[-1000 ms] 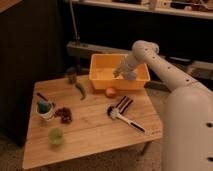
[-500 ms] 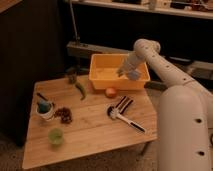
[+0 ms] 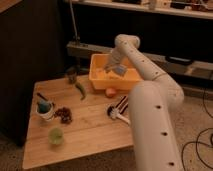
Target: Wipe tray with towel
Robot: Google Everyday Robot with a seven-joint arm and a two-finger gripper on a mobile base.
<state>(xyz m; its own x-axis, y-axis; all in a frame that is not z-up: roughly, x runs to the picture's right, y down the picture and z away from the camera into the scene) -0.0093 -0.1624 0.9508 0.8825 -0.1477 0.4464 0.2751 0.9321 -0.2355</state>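
Bench (image 3: 85, 127) is carrying the yellow tray (image 3: 99, 80) at its far edge, with the long axis running along that edge. End effector (image 3: 116, 67) is hanging inside the tray, with what looks like the grey towel (image 3: 121, 70) right under it. Its grip is shut. Most of the bare tray floor is lying away from the dark cup (image 3: 71, 76) side.

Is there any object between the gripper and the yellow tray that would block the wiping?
Nothing visible does. The gripper is down inside the yellow tray, with a pale cloth, likely the towel, at its tip. The small orange object lies outside, on the table before the tray's front wall.
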